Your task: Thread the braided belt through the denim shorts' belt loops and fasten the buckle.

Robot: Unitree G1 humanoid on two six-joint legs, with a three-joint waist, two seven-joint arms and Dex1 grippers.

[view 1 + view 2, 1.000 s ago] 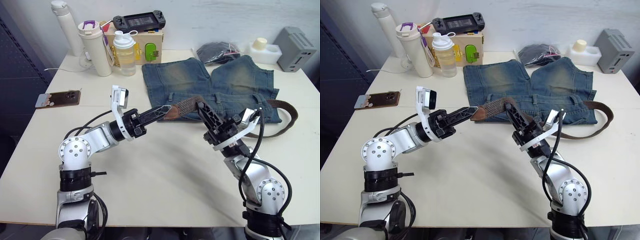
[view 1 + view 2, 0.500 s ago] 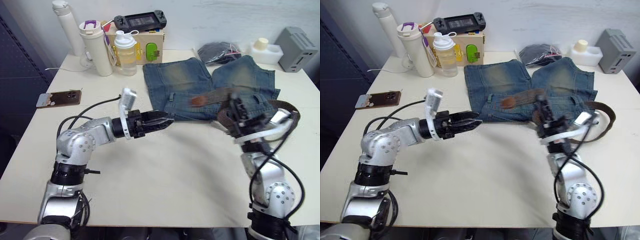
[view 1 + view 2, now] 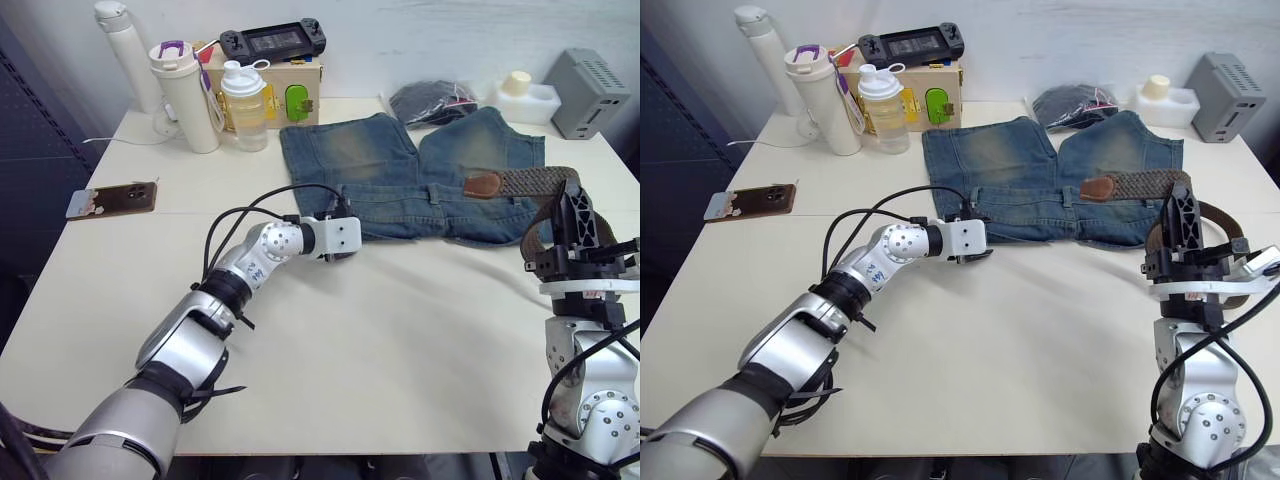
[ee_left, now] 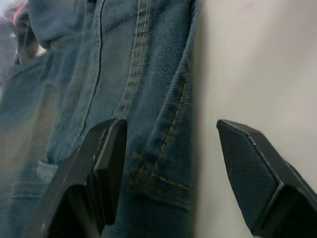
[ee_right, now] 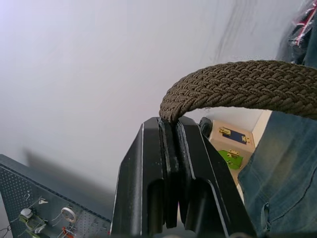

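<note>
The denim shorts (image 3: 350, 150) lie flat on the table, waistband toward me, with a belt loop (image 3: 1065, 196) near its middle. My left gripper (image 4: 171, 144) is open at the waistband's left end, its fingers (image 4: 106, 163) straddling the denim edge. At the right, my right gripper (image 3: 578, 215) points upward and is shut on the braided belt (image 5: 237, 89). The belt (image 3: 535, 182) arches from that grip across the shorts' right side and ends in a tan leather tip (image 3: 483, 184). The rest of it loops down behind the right gripper. The buckle is hidden.
Along the back edge stand three bottles (image 3: 182, 95), a wooden box (image 3: 290, 90) with a game console on top, a dark bundle in plastic (image 3: 432, 100), a white container (image 3: 525, 95) and a grey box (image 3: 587, 92). A phone (image 3: 112, 198) lies at the left.
The left gripper let go of the belt's tip, opened and moved to the waistband's left end. The right gripper swung right and upward with the belt. The camera view shifted slightly.
</note>
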